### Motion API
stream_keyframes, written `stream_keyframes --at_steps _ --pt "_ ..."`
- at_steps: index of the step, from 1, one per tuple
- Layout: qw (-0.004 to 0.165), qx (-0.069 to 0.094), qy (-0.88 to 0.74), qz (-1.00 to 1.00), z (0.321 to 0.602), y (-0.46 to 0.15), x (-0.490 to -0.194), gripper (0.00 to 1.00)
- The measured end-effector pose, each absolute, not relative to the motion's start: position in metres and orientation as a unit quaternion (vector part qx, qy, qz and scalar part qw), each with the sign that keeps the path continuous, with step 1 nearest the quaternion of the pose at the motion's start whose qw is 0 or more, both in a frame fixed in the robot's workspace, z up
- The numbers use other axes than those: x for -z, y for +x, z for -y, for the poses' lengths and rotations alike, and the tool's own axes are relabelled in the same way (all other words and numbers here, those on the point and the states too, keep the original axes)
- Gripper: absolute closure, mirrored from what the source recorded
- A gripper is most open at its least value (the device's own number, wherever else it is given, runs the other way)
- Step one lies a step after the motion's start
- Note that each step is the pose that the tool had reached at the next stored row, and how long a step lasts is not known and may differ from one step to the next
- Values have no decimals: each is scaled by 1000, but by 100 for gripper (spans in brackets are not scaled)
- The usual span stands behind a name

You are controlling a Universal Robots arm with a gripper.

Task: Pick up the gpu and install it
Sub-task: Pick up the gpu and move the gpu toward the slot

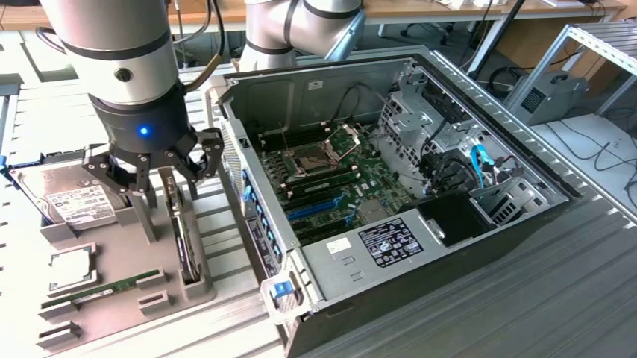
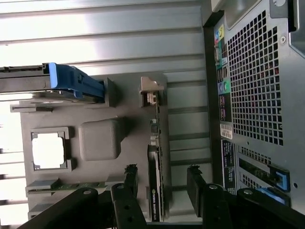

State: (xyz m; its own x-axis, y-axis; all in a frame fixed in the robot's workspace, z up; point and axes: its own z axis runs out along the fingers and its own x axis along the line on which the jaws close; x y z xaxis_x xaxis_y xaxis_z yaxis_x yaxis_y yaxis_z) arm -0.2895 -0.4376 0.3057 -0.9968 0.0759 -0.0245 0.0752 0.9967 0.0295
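Exterior view: at its left, a grey moulded holder tray (image 1: 124,257) carries a silver hard drive with a white label (image 1: 74,201). Beside that the gpu (image 1: 183,239), a long thin dark card, stands on edge. The black gripper (image 1: 167,183) hangs over it, jaws spread either side of the card without touching; rightward lies an open black computer case (image 1: 448,298).

black gpu (image 2: 155,188), grey tray (image 2: 128,98), blue drive rail (image 2: 76,82), perforated silver case (image 2: 257,71)
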Motion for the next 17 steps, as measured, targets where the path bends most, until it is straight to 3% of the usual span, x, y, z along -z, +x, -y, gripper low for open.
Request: stream_keyframes --at_steps 17 --pt "13 -14 38 -999 439 -290 -293 45"
